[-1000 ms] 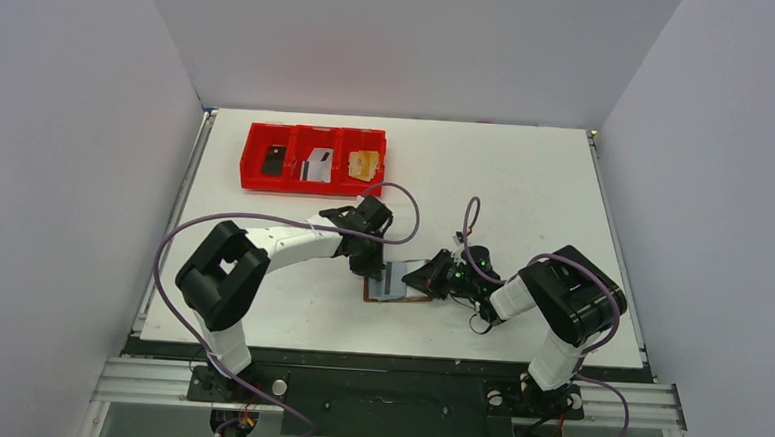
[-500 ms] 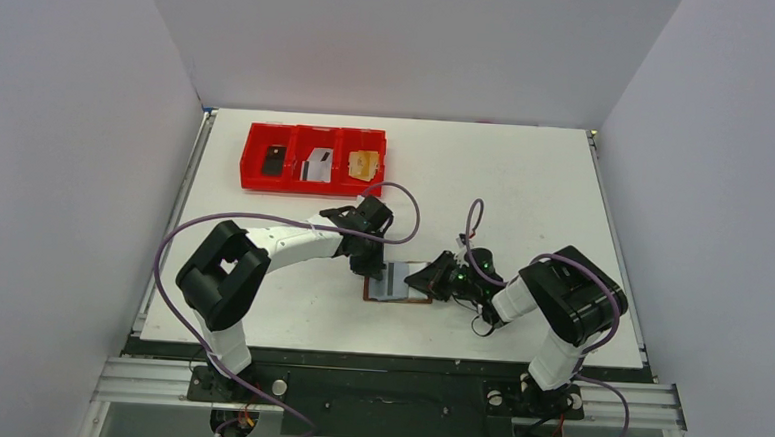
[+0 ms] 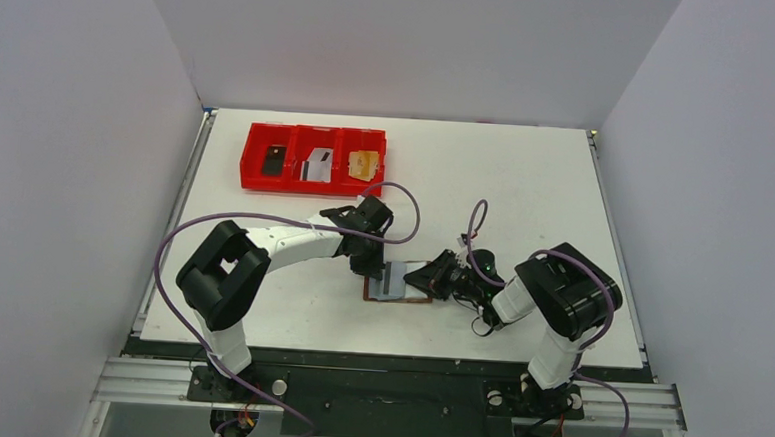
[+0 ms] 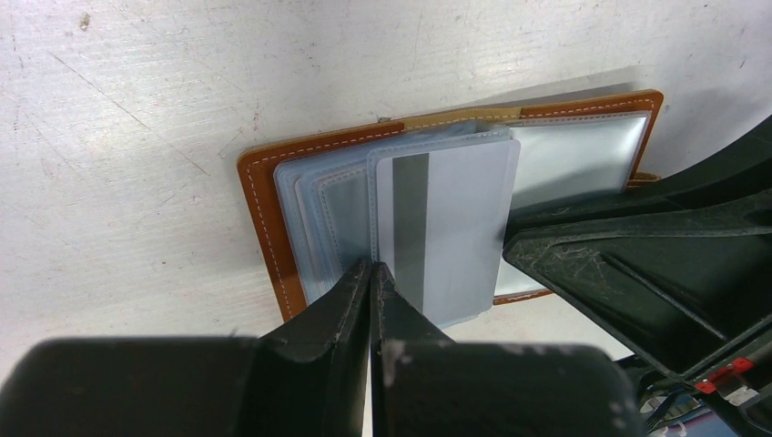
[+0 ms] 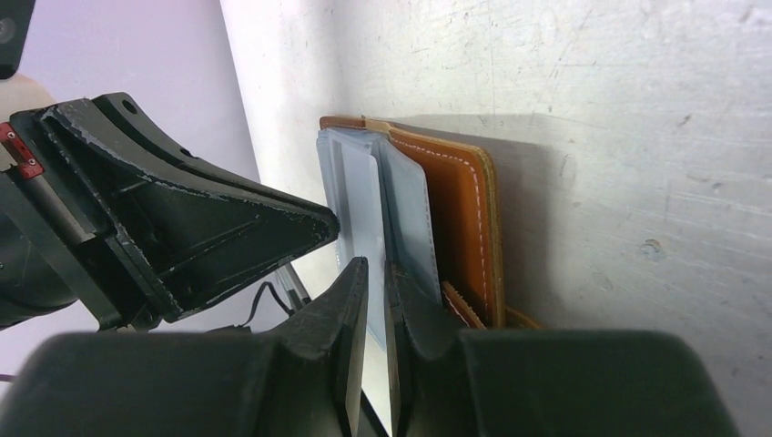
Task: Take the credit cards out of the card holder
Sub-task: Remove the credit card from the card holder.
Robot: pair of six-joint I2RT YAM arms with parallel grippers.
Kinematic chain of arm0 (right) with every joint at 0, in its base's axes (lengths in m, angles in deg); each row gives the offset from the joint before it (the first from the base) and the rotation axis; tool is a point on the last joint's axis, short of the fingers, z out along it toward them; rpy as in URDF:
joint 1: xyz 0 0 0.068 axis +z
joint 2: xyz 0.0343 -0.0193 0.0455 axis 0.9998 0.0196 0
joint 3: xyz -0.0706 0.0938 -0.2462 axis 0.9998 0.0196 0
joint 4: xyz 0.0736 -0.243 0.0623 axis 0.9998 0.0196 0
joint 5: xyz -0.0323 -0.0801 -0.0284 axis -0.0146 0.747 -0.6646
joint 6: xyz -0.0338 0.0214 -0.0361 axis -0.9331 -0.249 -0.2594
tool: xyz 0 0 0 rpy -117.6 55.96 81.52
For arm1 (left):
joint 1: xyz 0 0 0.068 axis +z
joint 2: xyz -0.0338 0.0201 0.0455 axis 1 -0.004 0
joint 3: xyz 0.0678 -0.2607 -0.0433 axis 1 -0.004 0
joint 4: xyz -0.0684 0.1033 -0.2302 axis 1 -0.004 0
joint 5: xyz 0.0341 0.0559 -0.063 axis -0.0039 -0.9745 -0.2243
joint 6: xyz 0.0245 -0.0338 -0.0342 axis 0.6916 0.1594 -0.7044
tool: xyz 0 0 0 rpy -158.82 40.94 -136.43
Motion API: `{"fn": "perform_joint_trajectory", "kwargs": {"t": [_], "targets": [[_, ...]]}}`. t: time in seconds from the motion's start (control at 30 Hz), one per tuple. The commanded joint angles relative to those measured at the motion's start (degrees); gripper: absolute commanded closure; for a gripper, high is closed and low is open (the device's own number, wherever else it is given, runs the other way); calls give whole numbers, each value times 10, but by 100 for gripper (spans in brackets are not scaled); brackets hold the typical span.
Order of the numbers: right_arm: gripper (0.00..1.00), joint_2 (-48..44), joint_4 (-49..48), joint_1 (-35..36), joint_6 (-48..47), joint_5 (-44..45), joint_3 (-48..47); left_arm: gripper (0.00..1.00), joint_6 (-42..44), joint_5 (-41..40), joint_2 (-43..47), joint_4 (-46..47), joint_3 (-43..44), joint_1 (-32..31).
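The brown leather card holder lies open on the table between both arms. My left gripper is shut, with its tips pressed down on the grey-blue pockets. A silver-grey credit card with a dark stripe sticks partly out of a pocket toward the right. My right gripper has its jaws a narrow gap apart around that card's free edge. Beside the card is the holder's brown cover. From above, the left gripper and right gripper meet over the holder.
A red three-compartment tray stands at the back left. It holds a dark card, a silver card and an orange card. Purple cables loop over both arms. White walls enclose the table.
The right gripper's jaws have parted slightly around the card's edge. The left gripper stays shut and pressed on the holder. Both arms have barely moved.
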Motion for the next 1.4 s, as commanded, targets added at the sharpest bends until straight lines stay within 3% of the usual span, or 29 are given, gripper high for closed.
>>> {"fn": "perform_joint_trajectory", "kwargs": {"t": [0.0,0.37,0.63,0.87,1.37], "targets": [[90,11,-55,0,8,-3,-2,100,13,-55,-39,-39,-17,2],[90,-2,23,10,-28,20,-14,100,13,-54,-39,-40,-15,2],[90,7,2,23,-13,21,-22,100,13,-55,-40,-41,-14,2],[100,1,6,20,-16,29,-10,100,12,-57,-40,-45,-16,3],[100,-28,36,-3,-40,42,15,100,11,-60,-47,-48,-23,10]]}}
